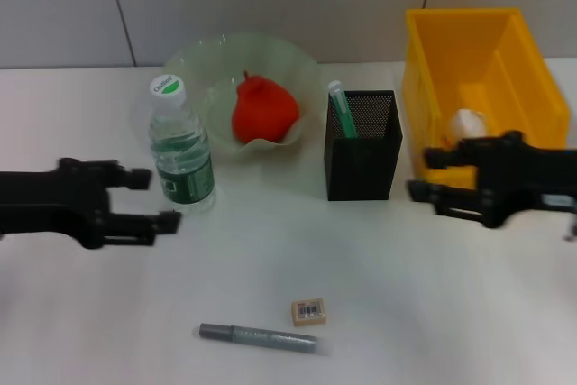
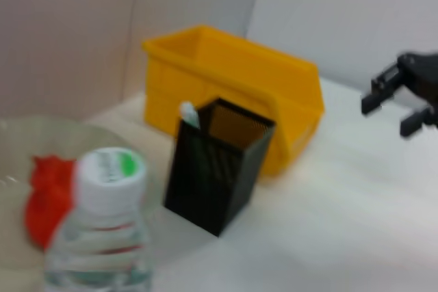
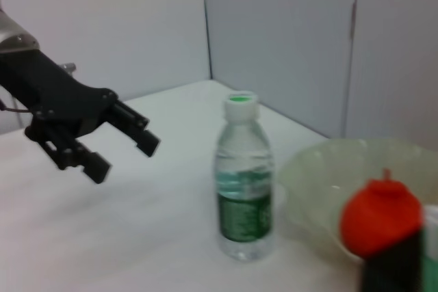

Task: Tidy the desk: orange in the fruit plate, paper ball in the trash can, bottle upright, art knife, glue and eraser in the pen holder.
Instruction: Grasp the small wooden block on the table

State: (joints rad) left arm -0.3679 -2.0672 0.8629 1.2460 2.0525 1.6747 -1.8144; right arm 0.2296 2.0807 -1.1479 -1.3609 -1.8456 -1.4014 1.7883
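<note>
Orange (image 1: 263,111) sat in plate (image 1: 203,65), bottle (image 1: 181,152) upright, paper ball (image 1: 466,123) in bin (image 1: 523,51), glue (image 1: 341,108) in pen holder (image 1: 362,145). Eraser (image 1: 308,312) and knife (image 1: 258,338) remained on bench before the holder. My left hand (image 1: 153,198) and right hand (image 1: 431,173) were open, empty.

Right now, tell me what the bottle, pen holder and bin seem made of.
Bottle: clear plastic, likely; see-through body, white cap. Pen holder: black metal mesh, probably; fine perforations show inside. Bin: yellow moulded plastic, smooth, slightly glossy walls.
</note>
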